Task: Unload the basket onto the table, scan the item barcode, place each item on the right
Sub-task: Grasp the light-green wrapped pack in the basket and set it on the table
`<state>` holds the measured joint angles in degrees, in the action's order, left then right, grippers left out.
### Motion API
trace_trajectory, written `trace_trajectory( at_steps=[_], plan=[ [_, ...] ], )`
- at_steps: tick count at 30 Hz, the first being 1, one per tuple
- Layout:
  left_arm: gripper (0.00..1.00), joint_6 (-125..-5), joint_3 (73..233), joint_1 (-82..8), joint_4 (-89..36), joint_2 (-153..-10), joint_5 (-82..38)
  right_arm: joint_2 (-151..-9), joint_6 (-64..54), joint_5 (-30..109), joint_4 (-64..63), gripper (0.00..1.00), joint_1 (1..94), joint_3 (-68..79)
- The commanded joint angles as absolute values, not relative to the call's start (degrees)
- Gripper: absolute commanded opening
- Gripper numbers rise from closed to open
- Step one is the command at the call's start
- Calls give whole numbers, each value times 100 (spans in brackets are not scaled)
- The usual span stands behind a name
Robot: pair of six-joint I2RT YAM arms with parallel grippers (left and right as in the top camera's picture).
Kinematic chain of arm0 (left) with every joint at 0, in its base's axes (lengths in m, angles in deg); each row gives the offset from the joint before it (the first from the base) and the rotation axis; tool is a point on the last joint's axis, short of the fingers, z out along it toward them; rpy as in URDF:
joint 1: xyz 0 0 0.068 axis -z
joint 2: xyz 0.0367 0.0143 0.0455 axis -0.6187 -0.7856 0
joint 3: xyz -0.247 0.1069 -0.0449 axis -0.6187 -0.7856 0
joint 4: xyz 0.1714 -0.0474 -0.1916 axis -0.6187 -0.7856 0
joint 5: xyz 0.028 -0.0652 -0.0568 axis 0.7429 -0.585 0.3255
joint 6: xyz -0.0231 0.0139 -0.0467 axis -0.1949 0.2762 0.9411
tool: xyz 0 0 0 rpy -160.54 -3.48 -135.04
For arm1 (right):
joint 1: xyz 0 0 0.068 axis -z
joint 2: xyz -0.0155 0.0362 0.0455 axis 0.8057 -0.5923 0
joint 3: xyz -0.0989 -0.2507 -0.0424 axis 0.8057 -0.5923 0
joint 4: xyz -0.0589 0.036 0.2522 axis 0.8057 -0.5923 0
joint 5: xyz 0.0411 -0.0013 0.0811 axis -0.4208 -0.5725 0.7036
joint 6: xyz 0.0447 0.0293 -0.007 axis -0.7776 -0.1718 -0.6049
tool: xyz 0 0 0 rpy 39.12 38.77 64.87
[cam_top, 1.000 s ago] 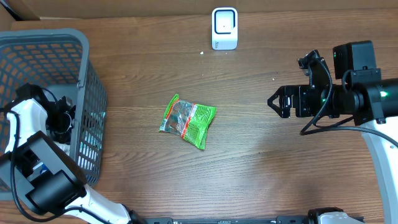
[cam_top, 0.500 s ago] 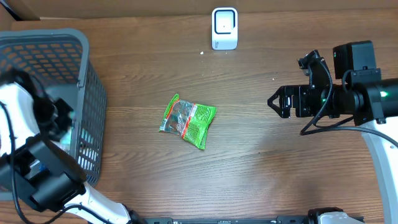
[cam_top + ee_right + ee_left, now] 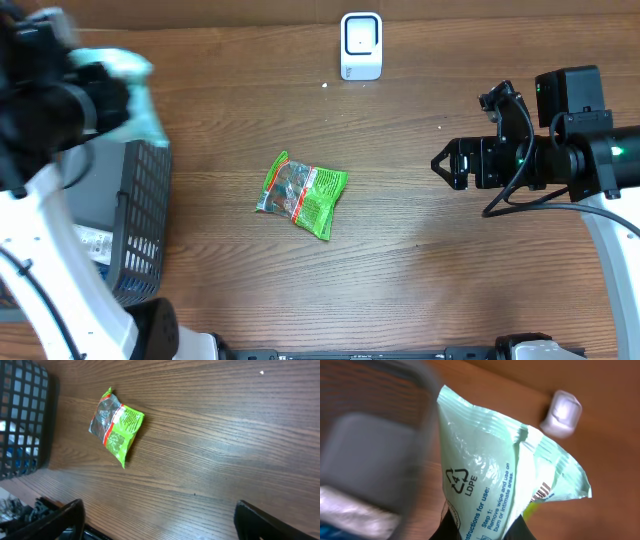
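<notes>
Fingers of the left gripper [image 3: 108, 98] are pressing together on the lower end of a pale mint-green plastic-film pouch [image 3: 490, 470], pinching it. The overhead view is showing gripper and pouch blurred, up in the air at the far left of the brown wood-grain table [image 3: 420, 280], over the far end of a grey plastic mesh basket [image 3: 145, 225]. A white printed pack [image 3: 93, 243] is lying inside the basket.

The left wrist view is showing the pouch close up and crinkled, with a recycling triangle marked LDPE and lines of use instructions facing the camera. A black-and-white barcode [image 3: 542, 492] is sitting at the pouch's right edge, only partly in sight.

A small white box-shaped scanner [image 3: 361, 45] is standing at the far edge of the table, near the middle, well apart from the pouch. In the left wrist view it is appearing as a white blur beyond the pouch's upper right.

A bright green crinkled snack packet [image 3: 302, 196] with a red stripe is lying flat near the middle of the table, between the basket and the right arm.

The right gripper [image 3: 447, 163] is hanging over the right side of the table, its jaws spread wide and holding nothing, pointing left towards the snack packet.
</notes>
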<state>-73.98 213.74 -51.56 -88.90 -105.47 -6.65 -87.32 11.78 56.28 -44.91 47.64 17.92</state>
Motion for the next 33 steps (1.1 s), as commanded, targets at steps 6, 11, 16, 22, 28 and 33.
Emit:
trace_trajectory(
  at_steps=[6, 11, 16, 22, 28, 33],
  plan=[
    [4, -6710, 18793, -2075, -7509, -11233, -934, -8728, 1129, 5315, -4469, 90, 4742, 1894],
    [4, -6006, 17442, -999, -6361, -12011, -934, -8728, 907, 5258, -4425, 90, 4786, 1894],
    [4, -5414, 17145, -346, -5629, -12674, -875, -8728, 778, 5230, -4458, 90, 5063, 1894],
    [64, -5482, 17155, -354, -5555, -12816, -648, -8728, 782, 5228, -4539, 93, 5087, 1894],
    [65, -5777, 18408, -907, -6768, -12125, -77, -8728, 782, 5230, -4565, 94, 5087, 1894],
    [64, -5728, 19586, -2247, -7776, -10827, 919, -8728, 782, 5230, -4585, 95, 5087, 1894]
  ],
)
